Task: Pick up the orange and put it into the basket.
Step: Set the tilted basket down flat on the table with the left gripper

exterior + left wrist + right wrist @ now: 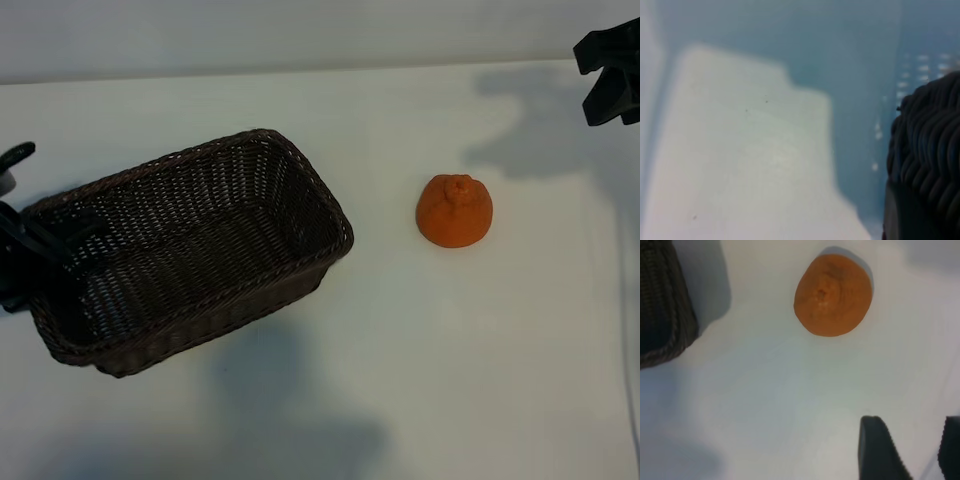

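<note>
The orange [455, 211] sits alone on the white table, right of centre, stem bump up; the right wrist view shows the orange [833, 294] from above. The dark brown wicker basket [300, 165] stands at the left, empty. My left gripper [38, 250] is at the basket's left end, one finger inside and the rest outside, shut on that end wall. The left wrist view shows mostly the table, with the braided rim [930, 140] close up at the right edge. My right gripper [610, 70] hangs at the back right, away from the orange, open with nothing between its fingers [880, 452].
The white table [450, 380] stretches between basket and orange and in front of both. Its back edge meets a pale wall [300, 30]. A corner of the basket [662, 305] shows in the right wrist view.
</note>
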